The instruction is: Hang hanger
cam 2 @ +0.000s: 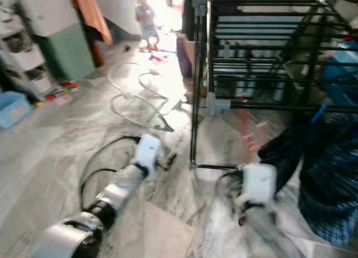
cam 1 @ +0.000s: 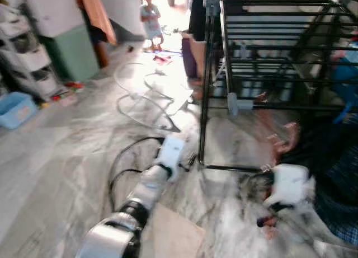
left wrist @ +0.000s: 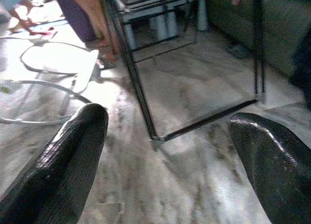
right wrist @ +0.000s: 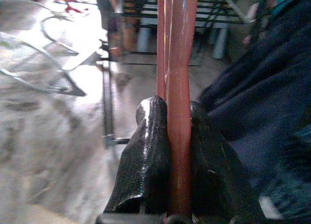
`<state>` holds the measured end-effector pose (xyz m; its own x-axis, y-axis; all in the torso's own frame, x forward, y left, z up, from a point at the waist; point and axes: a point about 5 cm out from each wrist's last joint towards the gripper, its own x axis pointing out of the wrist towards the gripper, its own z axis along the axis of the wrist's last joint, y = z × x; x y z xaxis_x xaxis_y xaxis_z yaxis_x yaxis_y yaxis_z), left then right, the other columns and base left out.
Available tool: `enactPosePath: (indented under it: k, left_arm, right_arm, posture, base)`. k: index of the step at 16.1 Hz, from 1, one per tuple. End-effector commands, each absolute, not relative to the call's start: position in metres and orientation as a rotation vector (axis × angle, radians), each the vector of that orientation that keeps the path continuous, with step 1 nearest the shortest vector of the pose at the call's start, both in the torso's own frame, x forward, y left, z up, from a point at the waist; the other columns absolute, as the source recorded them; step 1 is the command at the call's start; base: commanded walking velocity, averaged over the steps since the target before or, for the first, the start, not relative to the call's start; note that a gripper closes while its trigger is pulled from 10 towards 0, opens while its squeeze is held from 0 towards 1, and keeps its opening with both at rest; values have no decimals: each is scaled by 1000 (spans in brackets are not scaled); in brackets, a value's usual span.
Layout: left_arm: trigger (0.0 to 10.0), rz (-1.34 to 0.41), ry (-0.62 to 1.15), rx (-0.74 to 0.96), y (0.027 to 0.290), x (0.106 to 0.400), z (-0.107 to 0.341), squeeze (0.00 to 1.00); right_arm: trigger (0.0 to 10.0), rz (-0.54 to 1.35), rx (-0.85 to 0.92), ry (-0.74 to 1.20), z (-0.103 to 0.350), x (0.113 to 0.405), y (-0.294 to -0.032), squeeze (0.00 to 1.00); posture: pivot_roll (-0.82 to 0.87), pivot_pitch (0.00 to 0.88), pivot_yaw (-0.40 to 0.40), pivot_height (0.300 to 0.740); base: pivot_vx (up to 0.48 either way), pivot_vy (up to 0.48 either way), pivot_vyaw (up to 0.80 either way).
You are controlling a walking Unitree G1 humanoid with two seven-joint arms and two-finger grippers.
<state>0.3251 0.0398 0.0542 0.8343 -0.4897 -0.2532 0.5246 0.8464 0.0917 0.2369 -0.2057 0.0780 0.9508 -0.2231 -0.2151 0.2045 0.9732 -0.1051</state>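
The right end effector (right wrist: 177,156) is pinching the red hanger (right wrist: 179,63) tight between its fingers, holding it low over the marble floor (cam 1: 67,140), just beside the black drying rack (cam 1: 268,56). The left end effector (left wrist: 170,151) is hanging spread wide near the rack's bottom corner.

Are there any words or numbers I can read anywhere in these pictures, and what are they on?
None can be read.
The black drying rack has bare bars, with no label.
The red hanger pinched in the right gripper is plain.
The blue tub and the white drawers are too blurred to show any writing.
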Motion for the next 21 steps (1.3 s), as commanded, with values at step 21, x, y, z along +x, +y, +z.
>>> enactPosePath:
  k: [21]
  left_arm:
    - [10000,-577,197,191,76,320,49,0]
  right_arm:
    - [10000,12,-4,434,115,343,-259,0]
  posture:
    - [-16,189,11,740]
  base:
    - [0,0,0]
